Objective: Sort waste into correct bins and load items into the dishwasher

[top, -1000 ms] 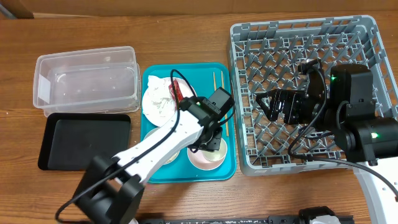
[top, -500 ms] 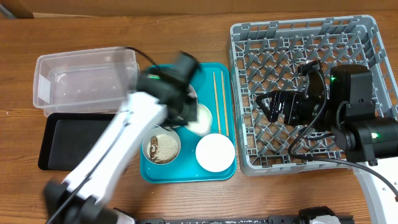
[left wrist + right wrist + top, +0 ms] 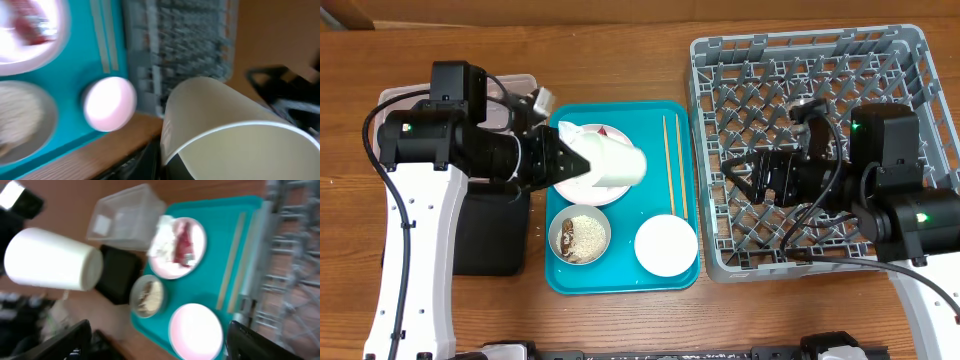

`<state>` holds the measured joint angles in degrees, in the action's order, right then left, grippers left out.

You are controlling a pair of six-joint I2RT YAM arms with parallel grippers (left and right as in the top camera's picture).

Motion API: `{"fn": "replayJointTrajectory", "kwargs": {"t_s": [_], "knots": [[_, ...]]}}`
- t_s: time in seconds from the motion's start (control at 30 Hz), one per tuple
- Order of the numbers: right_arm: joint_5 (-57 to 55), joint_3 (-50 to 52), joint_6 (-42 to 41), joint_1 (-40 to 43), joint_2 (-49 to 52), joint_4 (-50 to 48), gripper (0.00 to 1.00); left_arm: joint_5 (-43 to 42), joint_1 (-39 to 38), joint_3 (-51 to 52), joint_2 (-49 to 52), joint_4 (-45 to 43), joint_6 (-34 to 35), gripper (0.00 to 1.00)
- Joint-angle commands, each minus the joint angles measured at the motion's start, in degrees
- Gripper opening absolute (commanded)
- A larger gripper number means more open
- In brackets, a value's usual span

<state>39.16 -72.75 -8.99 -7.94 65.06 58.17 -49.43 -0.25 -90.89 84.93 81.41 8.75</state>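
The left gripper [image 3: 563,160] has clamped onto the white cup [image 3: 612,166] and lifted it off the teal tray [image 3: 655,205]. The cup now hangs on its side over the tray's far-left part, so racking should come next. The right gripper [image 3: 741,178] hovers over the grey dish rack [image 3: 910,58] to the right, jaws wide, holding nothing.

White-black arms [image 3: 405,250], perhaps green LEDs [image 3: 856,127]

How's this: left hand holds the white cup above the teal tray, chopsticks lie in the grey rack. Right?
No: the overhead view shows the chopsticks on the teal tray, not in the rack. The left hand does hold the cup.
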Motion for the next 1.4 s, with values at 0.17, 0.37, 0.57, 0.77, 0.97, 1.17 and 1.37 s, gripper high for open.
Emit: {"fn": "replayJointTrajectory", "kwargs": {"t_s": [0.17, 0.37, 0.57, 0.77, 0.97, 1.17, 1.37], "knots": [[26.32, -1.53, 10.56, -6.45, 0.09, -9.35, 0.97, -25.05, -0.20, -0.20, -0.07, 3.41, -13.64, 0.04], [26.27, -1.53, 4.02, -13.51, 1.53, -19.52, 1.00, -26.03, -0.98, -0.20, -0.07, 5.18, -15.21, 0.04], [23.89, -1.53, 2.82, -19.15, 4.98, -24.04, 0.96, -26.03, -3.04, -0.20, -0.07, 5.29, -15.21, 0.04], [22.56, -1.53, 2.75, -18.53, 6.05, -25.57, 0.91, -26.05, -4.07, -0.20, -0.09, 7.02, -15.98, 0.04], [21.42, -1.53, 2.73, -15.28, 6.05, -25.99, 0.91, -26.03, -4.07, -0.20, -0.09, 7.93, -16.52, 0.04], [24.65, -1.53, 2.99, -14.80, 6.05, -26.64, 0.97, -26.05, -4.07, -0.20, -0.09, 7.91, -16.52, 0.04], [28.37, -1.53, 2.99, -14.93, 6.12, -27.28, 0.90, -27.02, -4.07, -0.20, -0.09, 7.93, -17.86, 0.04]]}}
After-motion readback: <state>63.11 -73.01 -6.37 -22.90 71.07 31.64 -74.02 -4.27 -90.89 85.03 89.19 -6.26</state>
